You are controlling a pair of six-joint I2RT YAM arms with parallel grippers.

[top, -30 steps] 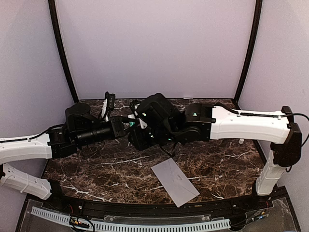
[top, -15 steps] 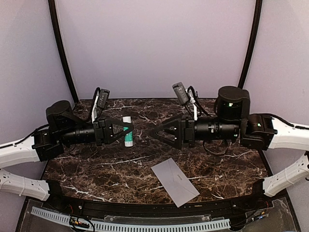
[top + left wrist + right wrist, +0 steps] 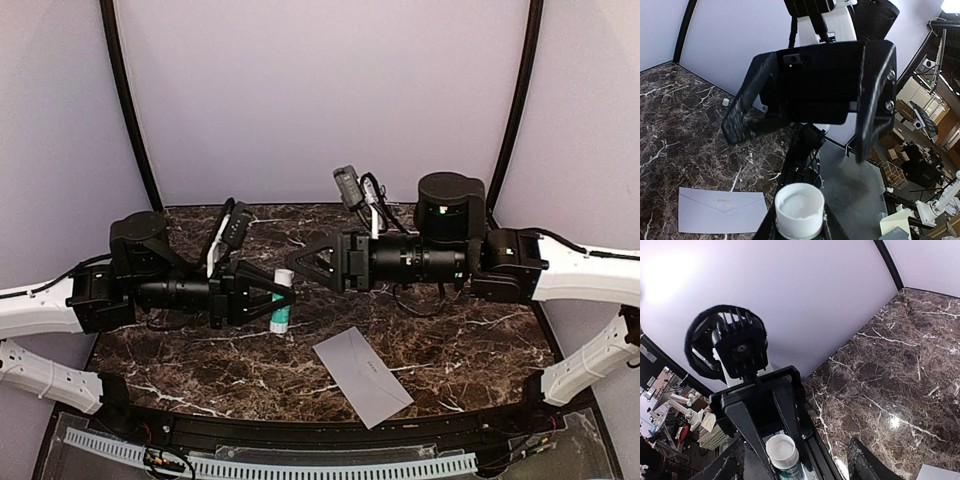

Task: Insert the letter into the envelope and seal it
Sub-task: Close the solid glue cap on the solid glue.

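Note:
My left gripper (image 3: 285,298) is shut on a glue stick (image 3: 281,310) with a green body and a white top end, held above the table's middle. The stick's white end (image 3: 800,206) fills the bottom of the left wrist view. My right gripper (image 3: 303,263) is open and empty, facing the left gripper just beyond the stick and apart from it; it also shows in the left wrist view (image 3: 799,142). The right wrist view shows the stick (image 3: 781,451) between the left fingers (image 3: 790,412). The grey envelope (image 3: 362,375) lies flat near the front edge, flap side up. The letter is out of view.
The dark marble table (image 3: 470,340) is walled by pale panels and black curved posts. The envelope also shows in the left wrist view (image 3: 722,210), with its corner in the right wrist view (image 3: 940,472). A cable tray (image 3: 270,465) runs along the front.
The two grippers, together a second ago, have parted. Since half a second ago the left gripper has carried the glue stick right and nearer; the right gripper has moved left.

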